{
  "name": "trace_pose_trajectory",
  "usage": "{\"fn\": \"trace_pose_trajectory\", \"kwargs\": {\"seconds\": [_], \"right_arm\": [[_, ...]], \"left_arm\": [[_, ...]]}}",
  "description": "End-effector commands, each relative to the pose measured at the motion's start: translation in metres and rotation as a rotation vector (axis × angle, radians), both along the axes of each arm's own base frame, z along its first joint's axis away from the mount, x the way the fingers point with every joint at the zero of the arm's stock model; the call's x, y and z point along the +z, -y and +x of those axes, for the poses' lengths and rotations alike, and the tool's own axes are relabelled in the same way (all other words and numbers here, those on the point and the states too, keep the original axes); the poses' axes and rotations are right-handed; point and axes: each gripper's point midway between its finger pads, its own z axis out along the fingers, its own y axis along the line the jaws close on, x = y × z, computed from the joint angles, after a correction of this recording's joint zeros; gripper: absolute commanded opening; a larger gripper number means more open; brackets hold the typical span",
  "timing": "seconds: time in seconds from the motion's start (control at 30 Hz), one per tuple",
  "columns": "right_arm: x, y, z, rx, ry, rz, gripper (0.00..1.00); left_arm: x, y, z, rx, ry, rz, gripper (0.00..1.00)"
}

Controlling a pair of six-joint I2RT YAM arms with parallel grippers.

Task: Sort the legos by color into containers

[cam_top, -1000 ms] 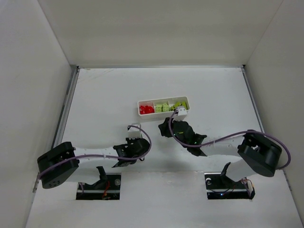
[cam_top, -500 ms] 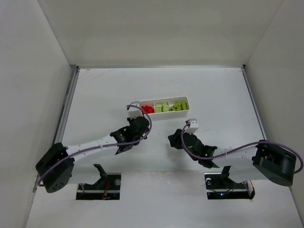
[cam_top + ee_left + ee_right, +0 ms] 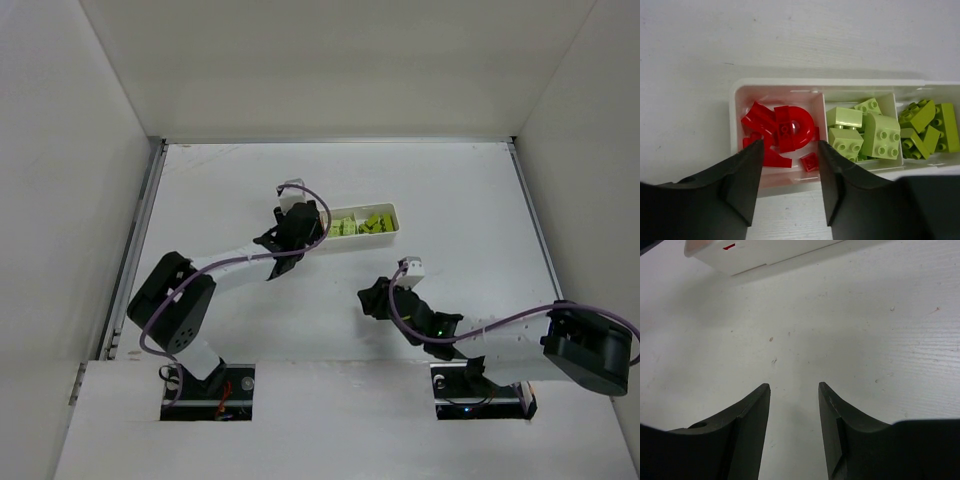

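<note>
Left wrist shows our left pincer (image 3: 790,150) parted, empty, above the red legos (image 3: 787,127); dropping lower, we might shove the tray (image 3: 780,86).

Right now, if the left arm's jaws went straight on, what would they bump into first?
Probably the red legos in the end compartment of the tray, though its near wall might come first; depth is unclear.
</note>
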Motion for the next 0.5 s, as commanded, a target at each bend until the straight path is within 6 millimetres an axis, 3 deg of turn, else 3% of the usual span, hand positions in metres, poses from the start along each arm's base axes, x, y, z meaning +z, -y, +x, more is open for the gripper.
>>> {"fn": "trace_pose_trajectory", "kwargs": {"seconds": [0.0,0.17,0.3,0.33,0.47], "right_arm": [[0.009,-0.001,0.002,-0.025,0.022,0.030,0.50],[0.015,0.000,0.003,-0.026,0.037,0.034,0.50],[0.023,0.004,0.001,-0.029,0.045,0.047,0.54],[0.024,0.005,0.001,-0.031,0.046,0.044,0.55],[0.034,0.012,0.000,-0.047,0.050,0.038,0.62]], "left_arm": [[0.048,0.008,0.005,-0.022,0.106,-0.062,0.49],[0.063,-0.014,-0.021,-0.015,0.139,-0.074,0.63],[0.057,-0.043,-0.050,0.011,0.130,-0.080,0.75],[0.055,-0.050,-0.057,0.015,0.126,-0.088,1.00],[0.047,-0.081,-0.084,0.060,0.101,-0.108,1.00]]}}
